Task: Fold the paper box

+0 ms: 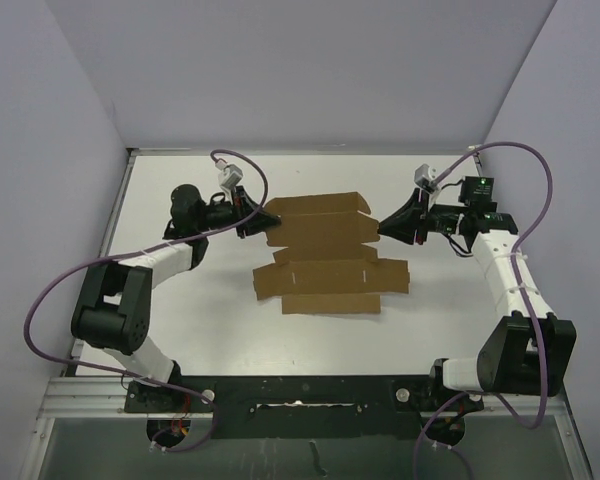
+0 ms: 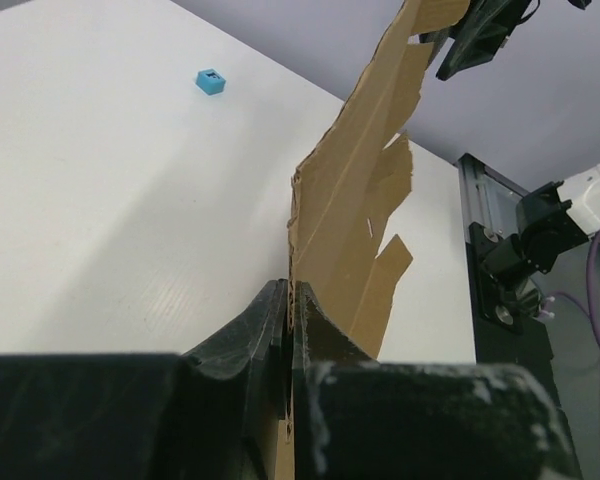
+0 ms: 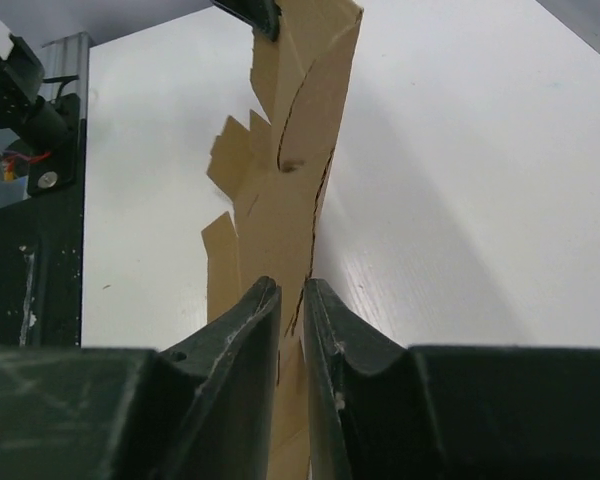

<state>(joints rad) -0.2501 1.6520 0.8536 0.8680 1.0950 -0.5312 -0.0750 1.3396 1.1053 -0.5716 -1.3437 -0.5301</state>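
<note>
STEP: early folding, the paper box (image 1: 325,262) is spread unfolded at counter (image 1: 180,300) centre | NEXT: a side panel is judged due for raising along its crease | left claw (image 1: 270,222), 9 o'clock: clamped on the box edge | right claw (image 1: 382,228), 3 o'clock: narrowly parted around the opposite edge, grip cannot be told

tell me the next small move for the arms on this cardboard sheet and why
Probably open the right gripper wider and back it off the right edge of the paper box. Its jaws stand slightly apart around the cardboard, while the left gripper is shut on the opposite edge, so the sheet seems held there alone.
</note>
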